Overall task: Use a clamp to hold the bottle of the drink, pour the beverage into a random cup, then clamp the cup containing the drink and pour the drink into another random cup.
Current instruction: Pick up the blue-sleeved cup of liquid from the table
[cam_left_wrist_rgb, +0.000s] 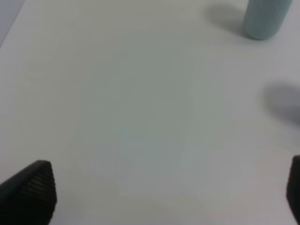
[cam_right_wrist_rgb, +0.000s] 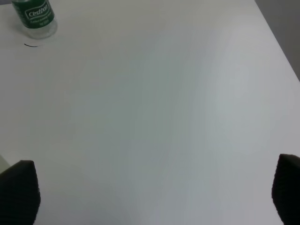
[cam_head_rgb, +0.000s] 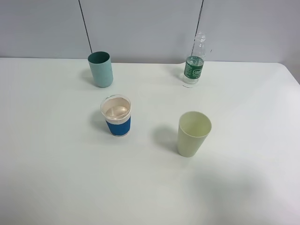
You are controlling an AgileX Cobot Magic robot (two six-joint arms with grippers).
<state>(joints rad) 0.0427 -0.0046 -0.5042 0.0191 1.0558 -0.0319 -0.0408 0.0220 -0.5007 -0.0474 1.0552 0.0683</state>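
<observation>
Both pincers hung spread wide, nothing in either! The left gripper (cam_left_wrist_rgb: 164, 187) was over bare table (cam_head_rgb: 56, 178), with the teal cup (cam_left_wrist_rgb: 265, 16) well ahead of it. The right gripper (cam_right_wrist_rgb: 152, 187) was empty too, with the bottle (cam_right_wrist_rgb: 33, 16) far off from its fingers. From above, the bottle stood upright at the back right and the teal cup at the back left. The blue cup (cam_head_rgb: 116, 115) sat near, in front of the teal cup, and a pale cup (cam_head_rgb: 192, 133) stood in front of the bottle, well apart.
</observation>
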